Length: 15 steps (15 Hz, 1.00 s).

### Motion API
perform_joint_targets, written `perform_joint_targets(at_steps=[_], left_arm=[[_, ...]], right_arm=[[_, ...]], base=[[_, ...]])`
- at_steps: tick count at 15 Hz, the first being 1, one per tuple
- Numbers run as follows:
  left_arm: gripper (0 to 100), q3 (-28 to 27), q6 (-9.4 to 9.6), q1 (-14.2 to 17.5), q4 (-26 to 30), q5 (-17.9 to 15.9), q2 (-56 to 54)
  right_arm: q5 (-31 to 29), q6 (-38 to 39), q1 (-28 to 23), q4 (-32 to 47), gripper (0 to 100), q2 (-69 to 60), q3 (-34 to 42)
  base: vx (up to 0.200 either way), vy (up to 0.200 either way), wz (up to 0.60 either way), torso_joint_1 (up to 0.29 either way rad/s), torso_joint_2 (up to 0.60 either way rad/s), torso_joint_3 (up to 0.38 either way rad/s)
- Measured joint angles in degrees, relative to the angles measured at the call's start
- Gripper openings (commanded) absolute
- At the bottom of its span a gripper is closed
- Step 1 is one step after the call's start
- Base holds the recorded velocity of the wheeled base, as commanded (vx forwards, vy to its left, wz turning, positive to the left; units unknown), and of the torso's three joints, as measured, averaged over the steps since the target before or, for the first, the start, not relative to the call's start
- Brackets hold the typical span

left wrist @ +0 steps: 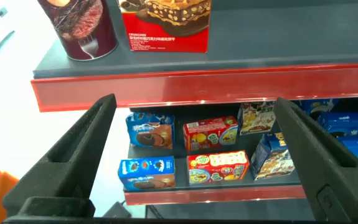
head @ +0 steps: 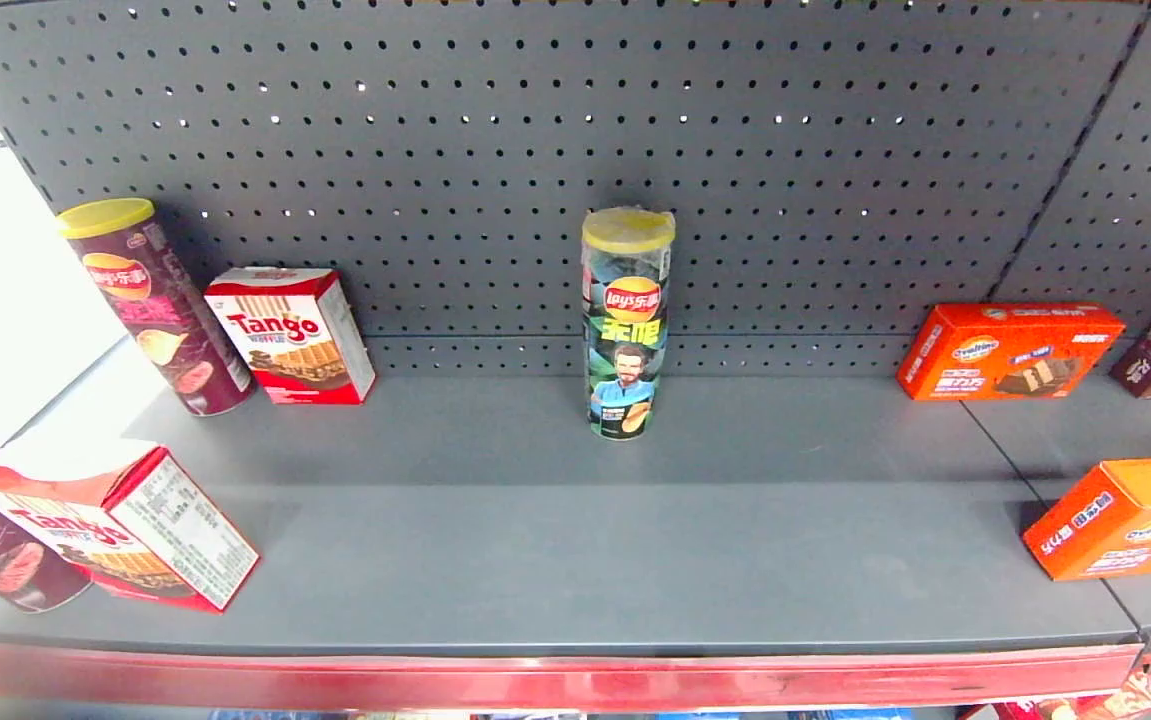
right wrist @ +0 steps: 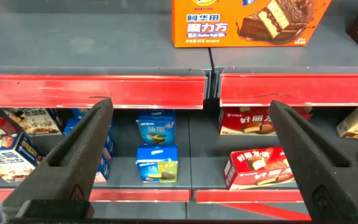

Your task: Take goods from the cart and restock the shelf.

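With left gripper [left wrist: 194, 102] and right gripper [right wrist: 191, 104] fingers released, empty, I risk toppling the can [head: 627, 325] if restocking clips it.

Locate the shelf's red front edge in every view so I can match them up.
Head: red edge runs along the shelf front, below the front wafer box and front orange box.
Left wrist: red edge lies just under the can and wafer box.
Right wrist: red edge lies under the orange box, split by a joint.
Shared landmark: grey shelf.
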Motion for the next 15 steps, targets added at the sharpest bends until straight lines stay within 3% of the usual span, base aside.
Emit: perform_joint_targets(at_steps=[2,13,15], left_arm=[[100,0.0,-0.07,0.0,0.0,-0.05,0.0],[100,0.0,0.0,0.02,0.0,-0.07,0.0],[100,0.0,0.01,0.0,0.0,-0.05,0.0]], right_arm=[[0.02,0.0,0.0,0.0,100,0.0,0.0],[0.05,0.0,0.0,0.02,100,0.02,0.0],[-0.04,-0.05,0.05,0.0,100,0.02,0.0]], base=[[0.0,0.0,0.0,0.0,0.0,0.0],[0.0,0.0,0.6,0.005,0.0,0.001],[0.0,0.0,0.0,0.0,0.0,0.0]])
